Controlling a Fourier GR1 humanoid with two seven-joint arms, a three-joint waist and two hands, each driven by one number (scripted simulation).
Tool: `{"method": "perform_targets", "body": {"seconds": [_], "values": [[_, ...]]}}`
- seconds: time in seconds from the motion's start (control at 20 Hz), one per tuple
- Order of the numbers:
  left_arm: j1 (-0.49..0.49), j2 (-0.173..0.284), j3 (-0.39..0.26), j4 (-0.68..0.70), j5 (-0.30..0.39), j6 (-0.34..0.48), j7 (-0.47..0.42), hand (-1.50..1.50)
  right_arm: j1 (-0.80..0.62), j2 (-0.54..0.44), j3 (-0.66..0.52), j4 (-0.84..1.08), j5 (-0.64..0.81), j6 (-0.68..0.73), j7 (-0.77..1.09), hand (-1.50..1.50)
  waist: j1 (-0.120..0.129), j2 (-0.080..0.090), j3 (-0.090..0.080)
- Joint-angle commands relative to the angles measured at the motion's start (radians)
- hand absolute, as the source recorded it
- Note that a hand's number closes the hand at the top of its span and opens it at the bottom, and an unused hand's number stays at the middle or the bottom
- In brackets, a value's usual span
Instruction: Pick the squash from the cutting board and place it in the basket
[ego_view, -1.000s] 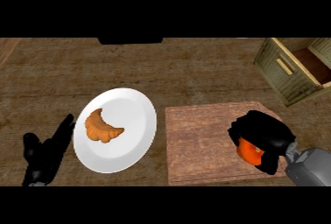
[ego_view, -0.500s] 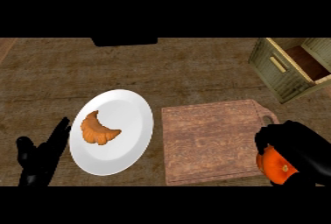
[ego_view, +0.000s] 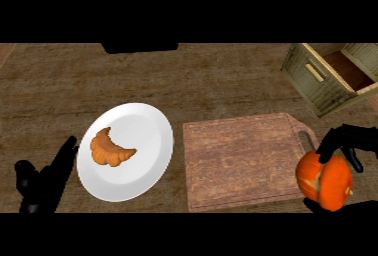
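Observation:
My right hand (ego_view: 345, 145) is curled round an orange squash (ego_view: 325, 180) at the lower right, just past the right edge of the wooden cutting board (ego_view: 240, 160). The squash is lifted off the board, whose top is bare. The olive slatted basket (ego_view: 336, 75) stands at the upper right, tilted, with its brown inside showing. My left hand (ego_view: 44, 182) rests open at the lower left, fingers up, beside the white plate.
A white plate (ego_view: 144, 130) with a croissant (ego_view: 109, 149) lies left of the board. A dark object (ego_view: 140, 47) sits at the counter's far edge, top centre.
My right hand has carried the squash off the cutting board to the right and turned it, so more of the orange skin shows. The left hand has stayed put.

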Motion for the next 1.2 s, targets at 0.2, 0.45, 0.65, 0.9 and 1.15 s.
{"method": "perform_targets", "body": {"seconds": [0.2,0.45,0.65,0.9,1.15], "values": [[0.015,-0.003,-0.017,0.097,0.004,-0.031,0.048,0.00,-0.188,-0.109,-0.361,-0.067,-0.349,0.004,0.326,1.50,0.032,0.016,-0.018],[0.022,-0.007,-0.036,0.067,-0.010,-0.033,0.056,0.00,-0.405,-0.290,-0.519,0.107,-0.505,-0.002,0.499,1.50,0.065,0.017,-0.018],[-0.013,-0.024,-0.044,0.095,-0.016,-0.035,0.057,0.00,-0.520,-0.435,-0.576,0.302,-0.582,0.048,0.548,1.50,0.074,0.023,-0.016],[-0.080,-0.047,-0.062,0.127,-0.024,-0.037,0.087,0.00,-0.646,-0.527,-0.496,0.539,-0.564,0.098,0.509,1.50,0.101,0.034,-0.016],[-0.020,-0.063,-0.072,0.153,-0.063,-0.027,0.011,0.00,-0.653,-0.536,-0.445,0.653,-0.457,0.134,0.381,1.50,0.100,0.033,-0.014]]}}
